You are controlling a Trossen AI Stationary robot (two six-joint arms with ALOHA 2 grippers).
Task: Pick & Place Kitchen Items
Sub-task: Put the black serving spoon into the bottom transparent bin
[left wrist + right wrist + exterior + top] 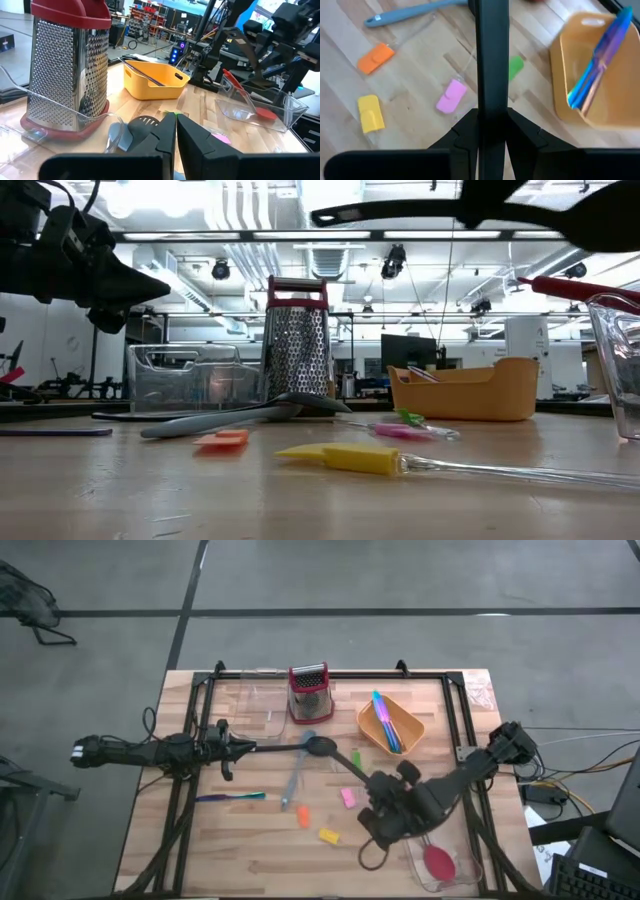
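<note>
My right gripper [385,802] hangs over the table's near middle, shut on a long black utensil [352,764] that shows high up in the low view [440,215]. Below it lie small orange [376,57], yellow [370,112], pink [451,95] and green [516,66] pieces. A grey spoon [295,780] and a black spoon [318,747] rest flat on the wood. A slim blue-purple utensil [230,797] lies near the left. My left gripper [228,747] waits shut at the left, pointing level toward the black spoon's handle. My right gripper pinches the black utensil's handle [492,95] between its two fingers. The fingers slant down from the table's near right side. The handle runs on ahead of them toward the far left. The utensil is lifted clear of the table, and its other end is hidden behind the gripper.
A red-topped steel grater [308,692] stands at the far middle, a clear bin [255,705] to its left. An orange tray [392,728] with blue and purple utensils sits far right. Another clear bin [440,862] with a red utensil is at the near right edge.
</note>
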